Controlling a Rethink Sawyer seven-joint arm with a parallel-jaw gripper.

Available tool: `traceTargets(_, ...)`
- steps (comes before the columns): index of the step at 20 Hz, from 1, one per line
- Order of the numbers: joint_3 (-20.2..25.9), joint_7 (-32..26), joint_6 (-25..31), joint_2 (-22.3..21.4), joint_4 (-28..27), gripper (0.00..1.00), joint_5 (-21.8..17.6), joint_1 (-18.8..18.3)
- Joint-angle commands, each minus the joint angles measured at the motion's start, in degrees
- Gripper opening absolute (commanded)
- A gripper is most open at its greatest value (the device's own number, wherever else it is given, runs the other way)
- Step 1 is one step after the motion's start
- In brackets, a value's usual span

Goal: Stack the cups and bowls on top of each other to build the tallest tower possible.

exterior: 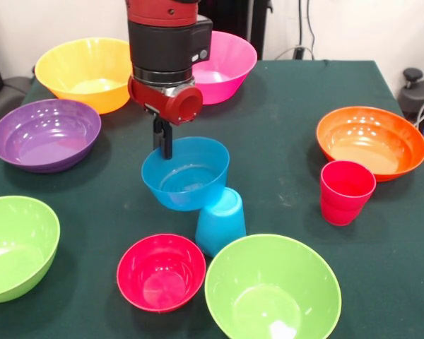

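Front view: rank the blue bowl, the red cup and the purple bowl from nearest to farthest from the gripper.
1. Blue bowl: the gripper sits right at its rim, picture centre.
2. Purple bowl: off to the picture's left, near the table edge.
3. Red cup: out to the picture's right, in front of the orange bowl.

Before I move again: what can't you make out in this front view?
- Gripper: shut; the blue bowl rim hides its tips.
- Blue cup, upside down: its top is behind the blue bowl, contact unclear.
- Left lime green bowl: cut by the left edge.
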Motion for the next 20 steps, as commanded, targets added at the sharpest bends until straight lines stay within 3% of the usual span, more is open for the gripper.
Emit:
traceTargets(1, 2.40, 5.74, 1.69, 5.55, -3.49, 0.00, 1.80, 0.96)
traceTargets(20, -0.89, 6.75, 4.82, 7.38, -8.28, 0.00, 5.55, 4.24)
